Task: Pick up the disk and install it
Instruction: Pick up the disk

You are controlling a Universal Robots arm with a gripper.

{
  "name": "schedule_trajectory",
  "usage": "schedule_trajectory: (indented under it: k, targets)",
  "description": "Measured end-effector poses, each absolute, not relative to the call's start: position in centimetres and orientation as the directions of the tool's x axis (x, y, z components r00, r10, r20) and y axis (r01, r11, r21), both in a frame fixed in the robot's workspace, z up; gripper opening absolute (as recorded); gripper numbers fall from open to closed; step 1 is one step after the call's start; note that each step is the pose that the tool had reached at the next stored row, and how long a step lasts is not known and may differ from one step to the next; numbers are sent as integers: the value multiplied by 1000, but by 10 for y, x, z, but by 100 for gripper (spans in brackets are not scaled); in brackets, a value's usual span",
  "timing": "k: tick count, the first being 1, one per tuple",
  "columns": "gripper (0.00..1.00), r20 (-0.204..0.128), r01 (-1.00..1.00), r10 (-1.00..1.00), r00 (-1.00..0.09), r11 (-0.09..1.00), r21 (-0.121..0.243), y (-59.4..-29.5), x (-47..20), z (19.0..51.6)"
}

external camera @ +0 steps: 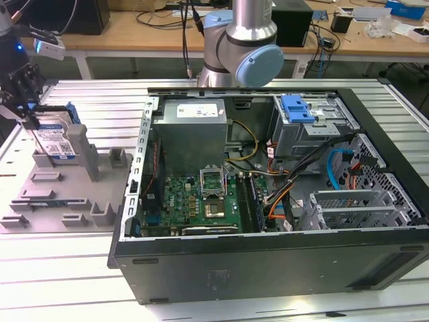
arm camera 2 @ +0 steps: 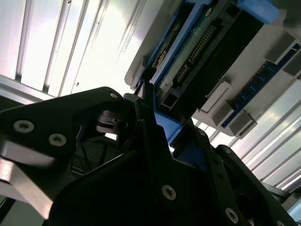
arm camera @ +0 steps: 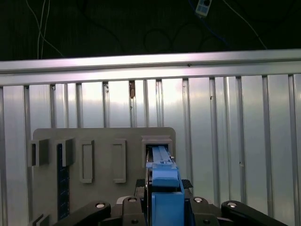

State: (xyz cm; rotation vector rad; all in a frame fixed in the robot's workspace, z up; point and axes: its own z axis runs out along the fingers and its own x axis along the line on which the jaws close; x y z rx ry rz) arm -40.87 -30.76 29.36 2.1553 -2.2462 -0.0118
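Item: disk (external camera: 57, 141), upright in the grey rack (external camera: 67, 191), exterior view's upper left. My gripper (external camera: 30, 119) was clamped on its blue frame. A straight lift seemed wisest, with no twisting.

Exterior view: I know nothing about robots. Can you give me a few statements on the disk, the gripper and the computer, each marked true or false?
1. The disk stands on edge in a gray holder, outside the computer case. True.
2. The gripper reaches down inside the computer case. False: it is at the disk's top, at the exterior view's left.
3. The computer case lies open, its inside showing. True.
4. A blue bracket lies on the gray holder. False: it sits atop the metal drive cage inside the case.
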Motion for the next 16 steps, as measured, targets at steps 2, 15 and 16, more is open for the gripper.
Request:
schedule_trajectory:
  k: [2, 15, 16]
  targets:
    - [37, 16, -999, -999, -41, 41, 26, -308, -409, 294]
    - [37, 16, -999, -999, -41, 41, 26, -308, -409, 306]
    - [37, 16, -999, -999, -41, 41, 26, -308, -409, 308]
